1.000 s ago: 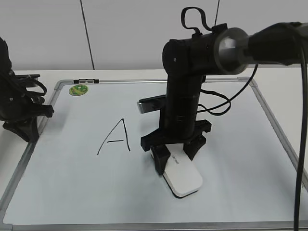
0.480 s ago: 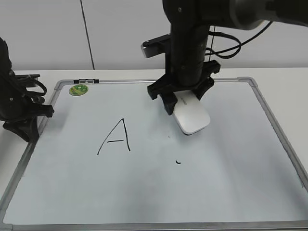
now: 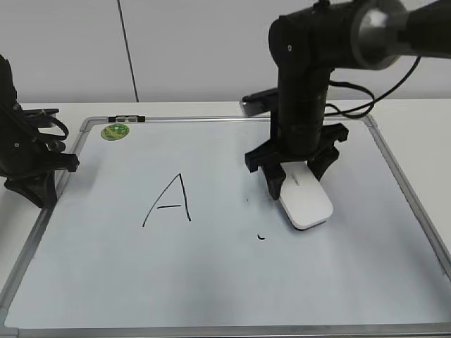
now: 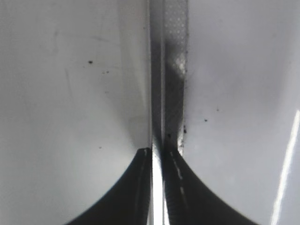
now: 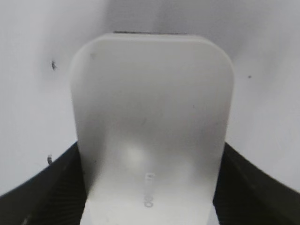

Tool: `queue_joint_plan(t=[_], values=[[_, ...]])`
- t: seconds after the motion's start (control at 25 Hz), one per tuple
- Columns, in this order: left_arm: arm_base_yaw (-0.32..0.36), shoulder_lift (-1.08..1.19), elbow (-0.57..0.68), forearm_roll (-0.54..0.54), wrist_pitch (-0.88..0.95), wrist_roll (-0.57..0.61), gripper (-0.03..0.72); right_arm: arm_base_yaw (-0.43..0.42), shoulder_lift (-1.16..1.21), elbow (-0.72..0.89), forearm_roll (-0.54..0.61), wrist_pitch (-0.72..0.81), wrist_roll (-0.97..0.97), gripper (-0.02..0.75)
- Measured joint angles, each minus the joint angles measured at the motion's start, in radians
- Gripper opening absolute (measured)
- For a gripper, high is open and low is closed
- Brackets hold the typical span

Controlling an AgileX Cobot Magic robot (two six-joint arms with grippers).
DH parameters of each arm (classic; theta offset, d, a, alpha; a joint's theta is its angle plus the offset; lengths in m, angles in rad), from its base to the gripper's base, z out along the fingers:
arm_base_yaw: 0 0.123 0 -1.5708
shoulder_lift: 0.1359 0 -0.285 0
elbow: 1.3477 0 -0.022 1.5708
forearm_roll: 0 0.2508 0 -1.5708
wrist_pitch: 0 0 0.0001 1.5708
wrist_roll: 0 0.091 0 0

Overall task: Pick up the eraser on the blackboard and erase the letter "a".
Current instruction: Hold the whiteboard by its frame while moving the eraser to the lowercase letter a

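Note:
The white eraser (image 3: 306, 203) rests on the blackboard (image 3: 106, 282), right of centre. My right gripper (image 3: 298, 179) is shut on it from above; in the right wrist view the eraser (image 5: 150, 108) fills the space between the black fingers (image 5: 150, 161). Of the letter "a" only a small black hook (image 3: 261, 236) and a speck (image 3: 246, 202) show, left of the eraser; both specks also show in the right wrist view (image 5: 53, 64). My left gripper (image 3: 36, 184) sits at the board's left frame, jaws (image 4: 158, 152) shut over the metal edge (image 4: 169, 70).
A large capital "A" (image 3: 169, 201) is drawn left of centre. A green round magnet (image 3: 115, 131) sits in the far left corner. The board's grey frame (image 3: 402, 184) runs along the right side. Black cables hang behind the right arm (image 3: 352, 105).
The eraser swept from the near middle of the board to the far side, then came forward and right. The spot it covered now shows only small ink remnants. The left arm has not moved.

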Motion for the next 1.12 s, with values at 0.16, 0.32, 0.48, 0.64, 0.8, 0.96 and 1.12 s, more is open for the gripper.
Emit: queue_joint_plan(t=[0.16, 0.32, 0.48, 0.64, 0.8, 0.96, 1.12], values=[[0.000, 0.000, 0.000, 0.000, 0.000, 0.000, 0.068, 0.000, 0.043, 0.046, 0.038, 0.000, -0.016, 0.525], [0.000, 0.000, 0.000, 0.000, 0.000, 0.000, 0.068, 0.000, 0.059, 0.063, 0.115, -0.004, -0.068, 0.525], [0.000, 0.000, 0.000, 0.000, 0.000, 0.000, 0.068, 0.000, 0.067, 0.063, 0.141, -0.006, -0.093, 0.525], [0.000, 0.000, 0.000, 0.000, 0.000, 0.000, 0.068, 0.000, 0.075, 0.057, 0.156, -0.001, -0.114, 0.525], [0.000, 0.000, 0.000, 0.000, 0.000, 0.000, 0.068, 0.027, 0.082, 0.049, 0.166, 0.007, -0.131, 0.525], [0.000, 0.000, 0.000, 0.000, 0.000, 0.000, 0.068, 0.082, 0.084, 0.049, 0.171, 0.007, -0.137, 0.525], [0.000, 0.000, 0.000, 0.000, 0.000, 0.000, 0.068, 0.140, 0.085, 0.049, 0.222, 0.007, -0.146, 0.525]])
